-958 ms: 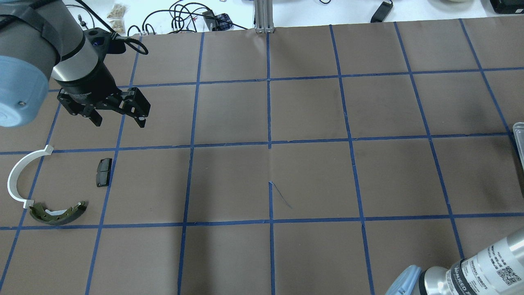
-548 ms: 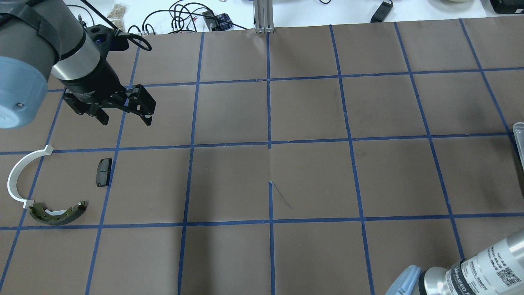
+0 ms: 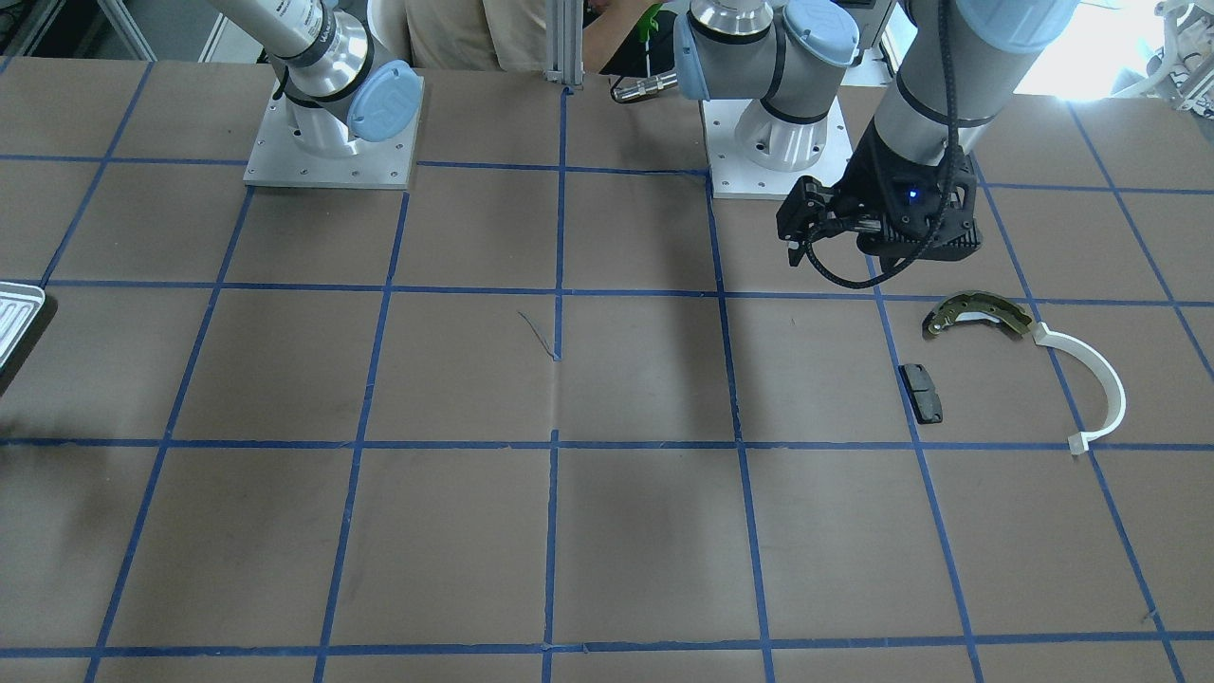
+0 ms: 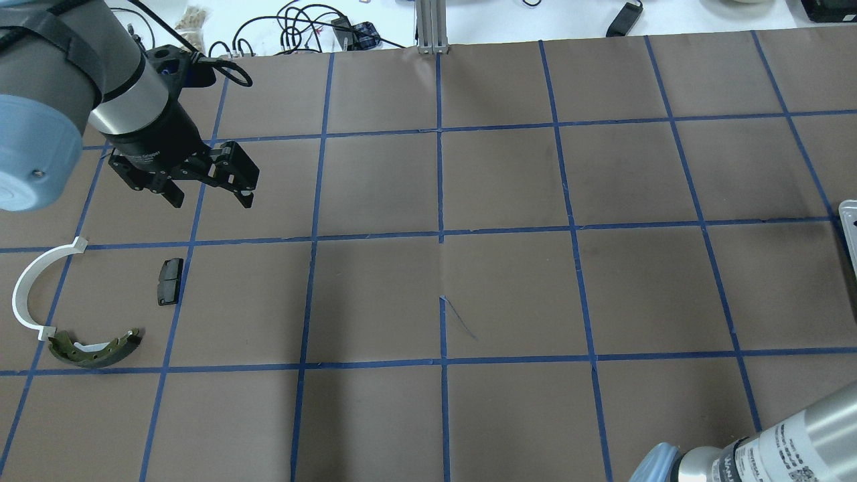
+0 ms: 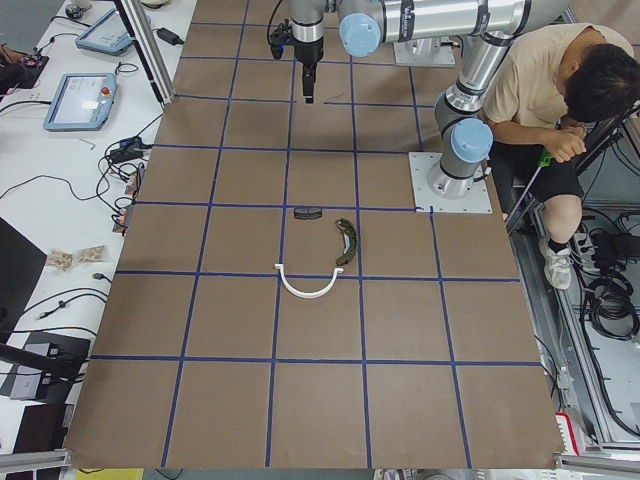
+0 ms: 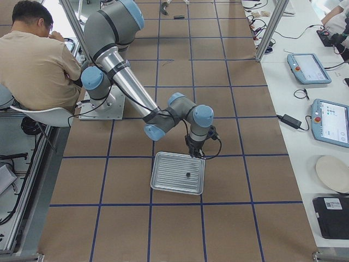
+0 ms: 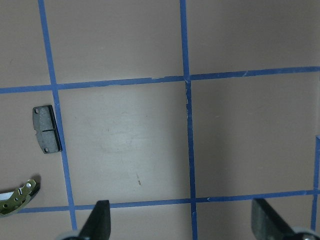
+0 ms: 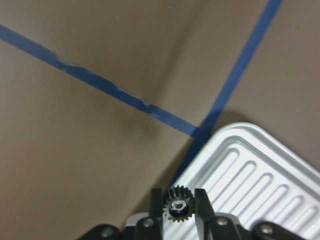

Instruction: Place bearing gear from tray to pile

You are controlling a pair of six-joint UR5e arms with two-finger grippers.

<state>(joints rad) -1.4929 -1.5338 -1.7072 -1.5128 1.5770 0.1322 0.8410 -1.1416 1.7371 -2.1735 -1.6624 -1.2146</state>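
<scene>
We see the whole tray [image 4: 850,227] on the counter under the right gripper. A speck [image 6: 187,174] on it is too small to name. The wrist view cuts off the right gripper [image 8: 178,195] below the gear [image 8: 177,206].

Brown paper table cover [image 4: 509,294] lying flat, blue tape grid lines [image 4: 442,187] crossing it in squares. Thin dark scratch mark [image 4: 460,318] running near centre crossing. Silver aluminium profile post [image 4: 432,23] standing at far edge, middle. Tangle of black cables [image 4: 294,27] lying on white bench left of post; small clear bag of pale parts [image 4: 192,27] lying further left. Person in beige shirt [image 6: 35,65] sitting on white chair [image 6: 49,115], head bowing. Blue-framed touch pendant [image 6: 310,67] lying on white side bench at right, second blue-framed pendant [image 6: 331,121] lying nearer; white round plate [image 6: 332,173] and black flat box [image 6: 331,216] sitting nearer again.
</scene>
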